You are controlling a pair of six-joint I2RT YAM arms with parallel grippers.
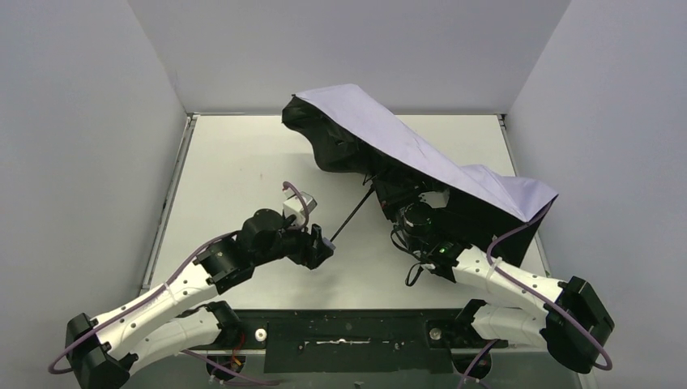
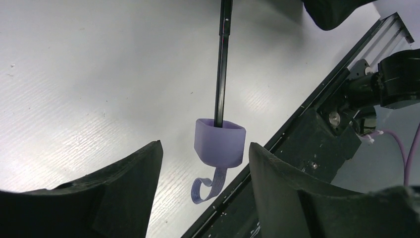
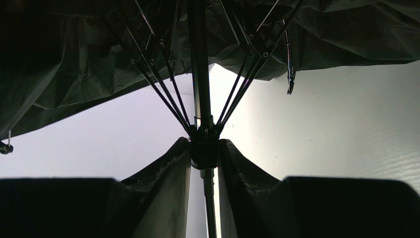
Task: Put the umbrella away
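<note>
Though half open, umbrella point(image 1: 421, 154) in right hand point(image 3: 204, 148)

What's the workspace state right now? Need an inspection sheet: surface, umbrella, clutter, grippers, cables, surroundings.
Surface: white table, a few faint marks.
Job's things: umbrella partly open, lavender canopy slumped over the far right of the table; black shaft runs to the lavender handle, strap curling below it.
Clutter: nothing seen.
Grippers: left gripper open, a gap on each side of the handle; right gripper shut on the umbrella's runner, where the ribs meet the shaft.
Cables: purple cables loop along both arms.
Surroundings: plain grey walls on three sides.
</note>
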